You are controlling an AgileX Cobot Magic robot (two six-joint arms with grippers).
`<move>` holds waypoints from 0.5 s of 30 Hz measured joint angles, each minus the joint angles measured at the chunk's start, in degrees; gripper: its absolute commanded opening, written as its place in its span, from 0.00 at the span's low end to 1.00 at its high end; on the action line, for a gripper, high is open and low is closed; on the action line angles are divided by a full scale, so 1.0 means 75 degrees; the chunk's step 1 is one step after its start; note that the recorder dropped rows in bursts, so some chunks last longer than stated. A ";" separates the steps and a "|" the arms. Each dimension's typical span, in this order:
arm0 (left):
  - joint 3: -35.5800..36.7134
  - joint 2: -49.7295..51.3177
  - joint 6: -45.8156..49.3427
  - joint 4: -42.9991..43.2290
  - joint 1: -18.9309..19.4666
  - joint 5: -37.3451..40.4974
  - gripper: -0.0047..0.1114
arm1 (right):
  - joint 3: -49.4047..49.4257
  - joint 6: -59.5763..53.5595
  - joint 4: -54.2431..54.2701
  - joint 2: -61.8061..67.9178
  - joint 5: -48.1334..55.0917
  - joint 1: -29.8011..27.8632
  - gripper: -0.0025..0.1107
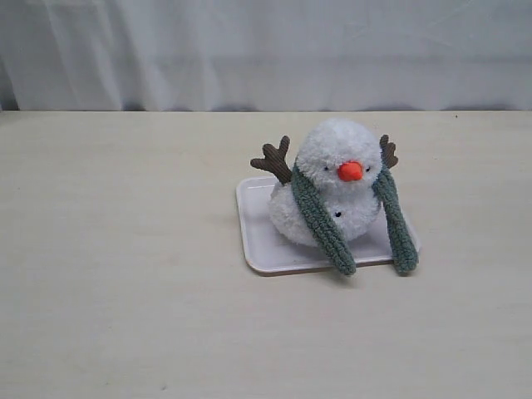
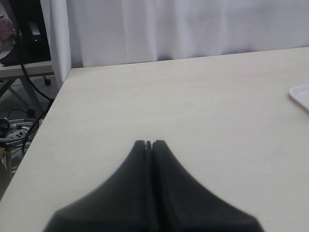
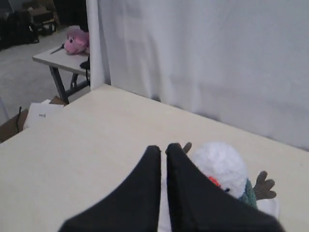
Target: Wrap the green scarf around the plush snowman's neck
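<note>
The plush snowman [image 1: 337, 179] sits on a white tray [image 1: 258, 241] in the middle of the table, orange nose facing forward. The green scarf [image 1: 320, 220] lies behind its neck, and both ends hang down the front, one on each side, reaching the tray's front edge. Neither gripper shows in the exterior view. My left gripper [image 2: 148, 143] is shut and empty over bare table, with a tray corner [image 2: 301, 94] far to its side. My right gripper [image 3: 162, 147] is shut on nothing, with the snowman [image 3: 219, 162] and a bit of scarf [image 3: 249, 192] just beyond its fingers.
A white curtain [image 1: 266, 50] hangs along the table's back edge. In the left wrist view the table's side edge [image 2: 43, 121] drops to a floor with cables. A pink plush [image 3: 75, 41] lies on a separate small table.
</note>
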 measured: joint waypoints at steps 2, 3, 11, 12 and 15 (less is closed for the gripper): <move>0.0000 0.0000 0.0000 0.0000 0.0000 0.0000 0.04 | 0.0000 0.0000 0.0000 -0.0475 0.0000 0.0000 0.06; 0.0000 0.0000 0.0000 0.0000 0.0000 0.0000 0.04 | 0.0000 0.0000 0.0000 -0.0650 0.0000 0.0000 0.06; 0.0000 0.0000 0.0000 0.0000 0.0000 0.0000 0.04 | 0.0000 0.0000 0.0036 -0.2044 0.0000 0.0000 0.06; 0.0000 0.0000 0.0000 0.0000 0.0000 0.0000 0.04 | 0.0000 0.0000 0.0034 -0.2254 0.0000 0.0000 0.06; 0.0000 0.0000 0.0000 0.0000 0.0000 0.0000 0.04 | 0.0000 0.0000 0.0051 -0.2709 0.0000 0.0000 0.06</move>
